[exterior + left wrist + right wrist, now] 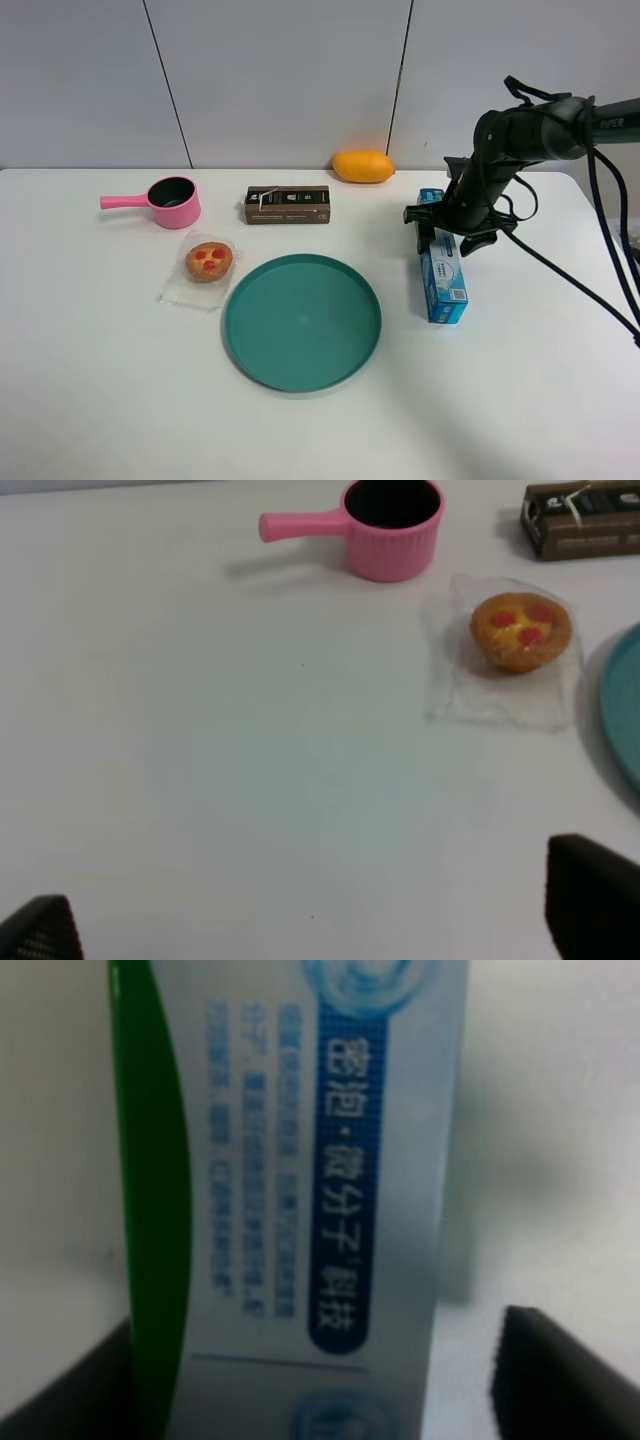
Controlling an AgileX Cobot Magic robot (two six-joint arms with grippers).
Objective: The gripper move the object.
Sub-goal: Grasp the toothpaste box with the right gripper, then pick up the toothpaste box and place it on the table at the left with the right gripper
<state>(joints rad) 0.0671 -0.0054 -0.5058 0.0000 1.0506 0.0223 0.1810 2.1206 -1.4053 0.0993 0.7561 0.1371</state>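
The object, a long blue and white carton [443, 282] with a green stripe, lies flat on the white table at the right. My right gripper [440, 236] is low over its far half. In the right wrist view the carton [300, 1160] fills the frame between the two black fingers of the right gripper [310, 1385]. One finger [560, 1380] stands apart from the carton's edge, the other [70, 1400] is right beside it. The jaws are open around the carton. My left gripper [315, 925] is open and empty above bare table; it does not show in the exterior view.
A teal plate [300, 320] sits mid-table. Behind it lie a dark brown box [288, 204], a pink pot [175, 202] and an orange fruit [362, 165]. A wrapped pastry [208, 261] lies left of the plate. The right arm's cables [600, 250] trail to the right.
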